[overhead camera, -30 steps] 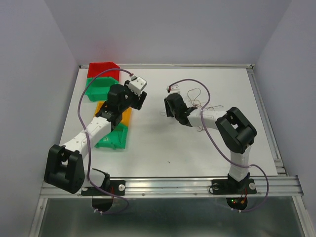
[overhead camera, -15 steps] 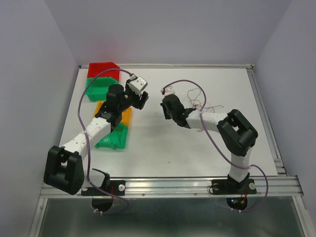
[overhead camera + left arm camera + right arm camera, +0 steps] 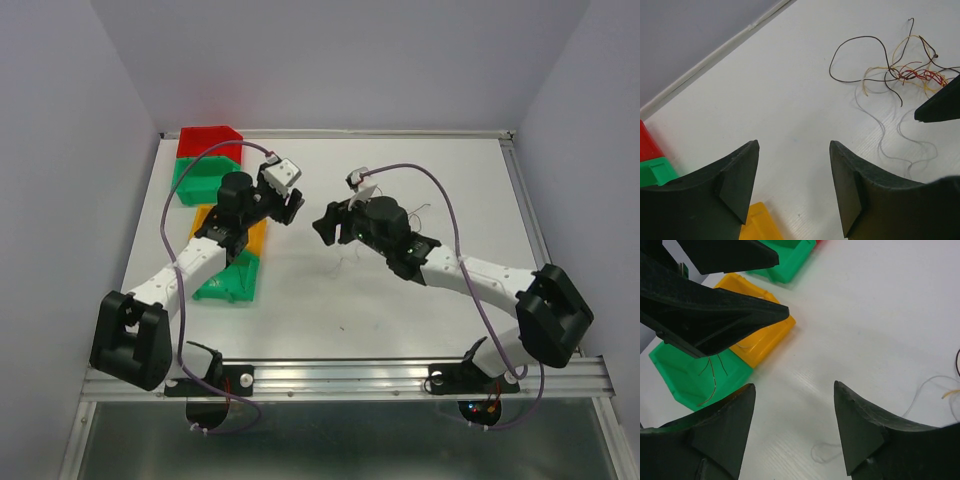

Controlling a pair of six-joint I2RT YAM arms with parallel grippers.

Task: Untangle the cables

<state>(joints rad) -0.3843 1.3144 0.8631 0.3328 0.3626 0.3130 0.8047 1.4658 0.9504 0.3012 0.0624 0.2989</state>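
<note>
4 bins (image 3: 195, 183) run along the table's (image 3: 400, 310) left edge from the far-left corner. The cables (image 3: 910, 72) lie right of them, mid-table; loose strands (image 3: 714, 377) lie in the nearest bin (image 3: 675, 367).

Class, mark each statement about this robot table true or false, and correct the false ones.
1. Both grippers are open and empty. True: nothing sits between the fingers of the left gripper or the right gripper.
2. The tangle lies in the yellow bin. False: the tangle lies on the table, outside the yellow bin.
3. The near green bin holds thin wires. True: thin wires lie inside the near green bin.
4. The red bin stands by the arm bases. False: the red bin is at the table's far left corner.
</note>
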